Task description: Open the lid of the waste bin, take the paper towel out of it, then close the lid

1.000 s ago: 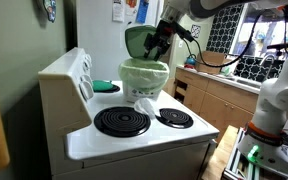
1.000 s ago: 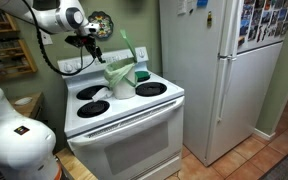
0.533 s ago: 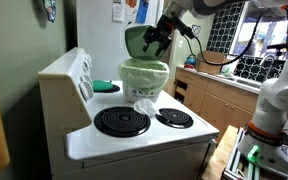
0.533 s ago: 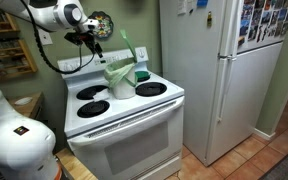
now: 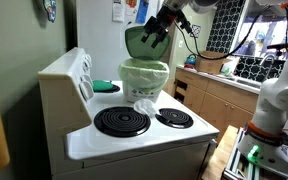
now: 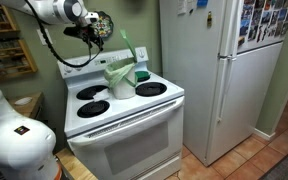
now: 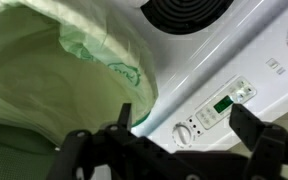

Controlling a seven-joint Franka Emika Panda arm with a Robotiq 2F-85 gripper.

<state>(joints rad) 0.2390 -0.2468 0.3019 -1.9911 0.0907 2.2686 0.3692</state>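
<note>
— Where's the lid right now?

— Up at the bin's rim. In an exterior view the fingers (image 5: 155, 33) are open in front of the dark green lid (image 5: 138, 41). It stands tilted at 12 o'clock from the bin (image 5: 144, 80), against the rim.

— And the bin itself?

— Uncovered and upright on the white stove top (image 5: 104, 145), toward the back. A large coil burner (image 5: 121, 121) lies at its 7 o'clock and a smaller burner (image 5: 175, 118) at its 5 o'clock. A pale green liner (image 5: 144, 68) is folded over the rim.

— Anything else around it?

— In an exterior view a white fridge (image 6: 219, 70) stands at 3 o'clock from the stove, just beside it.

— What does the wrist view give?

— The liner fills the upper left, crumpled and loose. The control panel (image 7: 224, 100) sits at 4 o'clock from it. The dark fingers cross the bottom edge.

— Can you see what's inside the bin?

— No, I cannot tell; only liner folds show.
</note>
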